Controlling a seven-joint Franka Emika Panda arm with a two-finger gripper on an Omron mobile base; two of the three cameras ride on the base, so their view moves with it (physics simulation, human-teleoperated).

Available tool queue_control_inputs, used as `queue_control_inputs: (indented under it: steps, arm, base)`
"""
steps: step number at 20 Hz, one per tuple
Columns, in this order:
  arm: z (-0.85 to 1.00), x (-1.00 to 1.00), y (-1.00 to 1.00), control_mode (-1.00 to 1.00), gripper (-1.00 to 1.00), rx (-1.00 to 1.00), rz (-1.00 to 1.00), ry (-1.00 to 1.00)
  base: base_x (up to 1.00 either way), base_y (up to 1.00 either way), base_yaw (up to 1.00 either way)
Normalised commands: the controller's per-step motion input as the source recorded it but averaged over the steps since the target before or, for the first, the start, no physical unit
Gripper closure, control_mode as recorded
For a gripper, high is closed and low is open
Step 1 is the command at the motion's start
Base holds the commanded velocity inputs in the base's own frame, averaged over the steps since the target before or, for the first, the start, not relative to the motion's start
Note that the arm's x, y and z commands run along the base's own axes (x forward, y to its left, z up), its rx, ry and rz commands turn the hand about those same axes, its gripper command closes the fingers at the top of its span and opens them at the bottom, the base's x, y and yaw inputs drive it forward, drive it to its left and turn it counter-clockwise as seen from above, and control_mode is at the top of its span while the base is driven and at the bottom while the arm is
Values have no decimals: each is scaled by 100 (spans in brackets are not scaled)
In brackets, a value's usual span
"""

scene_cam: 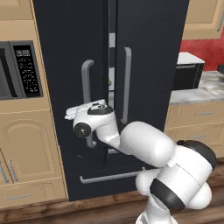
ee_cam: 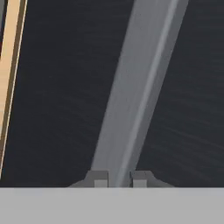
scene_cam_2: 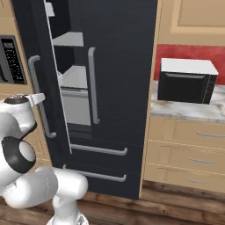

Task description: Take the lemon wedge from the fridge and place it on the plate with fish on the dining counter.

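Observation:
The black fridge (scene_cam: 148, 65) (scene_cam_2: 118, 66) stands straight ahead. Its left door is ajar and grey-white shelves (scene_cam_2: 72, 77) show through the gap. My gripper (ee_cam: 119, 179) (scene_cam_2: 38, 99) is shut on the left door's long grey bar handle (ee_cam: 140, 87) (scene_cam: 86, 78) (scene_cam_2: 36, 79), about halfway down the bar. In the hand view the bar runs up from between the two fingertips (ee_cam: 99, 179). A tiny yellow-green speck (scene_cam: 110, 82) sits in the door gap, too small to say whether it is the lemon wedge. The plate with fish and the dining counter are out of view.
A black microwave with a keypad (scene_cam: 19, 70) (scene_cam_2: 9, 59) is built into the tan cabinets on the left. To the right, a black oven box (scene_cam: 188, 72) (scene_cam_2: 186, 81) stands on a marble worktop (scene_cam: 210, 89) (scene_cam_2: 189, 110) over drawers. The floor is wood.

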Motion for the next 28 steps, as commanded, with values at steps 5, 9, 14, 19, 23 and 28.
queue_control_inputs:
  steps: [5,9,14,19,23,28]
  arm:
    - [98,-100,93,-100,-100,-12,-7,-14]
    - [98,-100,48,-100,-100,-3,-10,-2]
    - [40,-100,1,-100,-100,6,-16,12]
    - [-13,-91,-92,-100,-100,31,-3,28]
    - [0,-45,-100,-100,-100,50,0,17]
    - [0,-25,-100,-100,-100,50,4,4]
  base:
    - [0,0,0]
    - [0,0,0]
    - [0,0,0]
    - [0,0,0]
    - [0,0,0]
    - [0,0,0]
